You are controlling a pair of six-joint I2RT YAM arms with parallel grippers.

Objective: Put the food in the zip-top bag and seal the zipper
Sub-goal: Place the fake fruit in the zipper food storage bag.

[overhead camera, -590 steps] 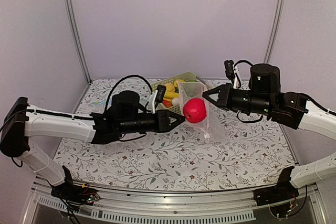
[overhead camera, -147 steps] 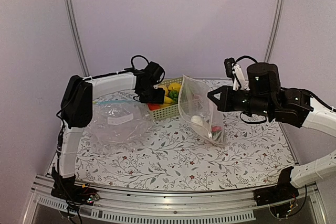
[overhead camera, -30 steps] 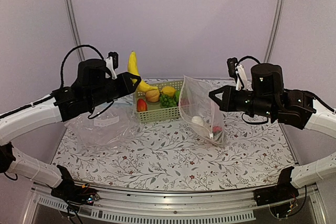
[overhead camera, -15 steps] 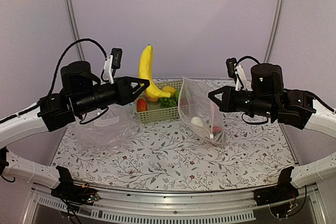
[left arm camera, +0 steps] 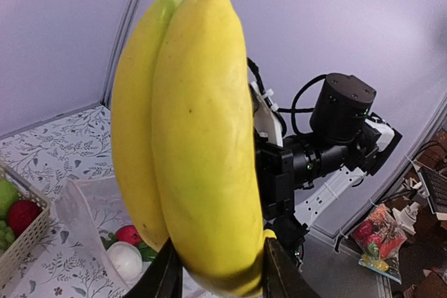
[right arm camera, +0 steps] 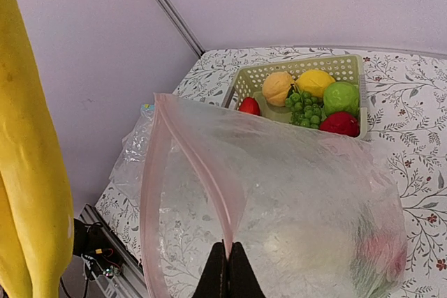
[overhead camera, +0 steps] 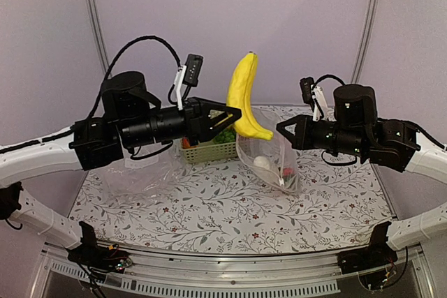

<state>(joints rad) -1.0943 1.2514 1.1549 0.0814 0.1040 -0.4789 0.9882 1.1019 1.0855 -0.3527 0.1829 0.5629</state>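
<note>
My left gripper [overhead camera: 237,119] is shut on the lower end of a yellow banana [overhead camera: 244,95] and holds it upright in the air just above the mouth of the zip-top bag [overhead camera: 269,151]; in the left wrist view the banana [left arm camera: 202,144] fills the frame between my fingers [left arm camera: 162,278]. My right gripper [right arm camera: 228,264] is shut on the pink zipper strip [right arm camera: 199,172] and holds the clear bag's mouth open. A white piece [overhead camera: 262,161] and a red fruit [overhead camera: 287,171] lie inside the bag. I see a white slider at the lower end of the zipper strip.
A green basket [right arm camera: 300,68] behind the bag holds a peach [right arm camera: 278,87], a lemon [right arm camera: 316,82], a green fruit [right arm camera: 341,95], grapes [right arm camera: 304,108] and red pieces. A second clear bag [overhead camera: 140,169] lies crumpled at the left of the table.
My left gripper has carried the banana to the right and upward, from beside the basket to just over the bag's mouth. The right gripper and the bag have stayed still.
</note>
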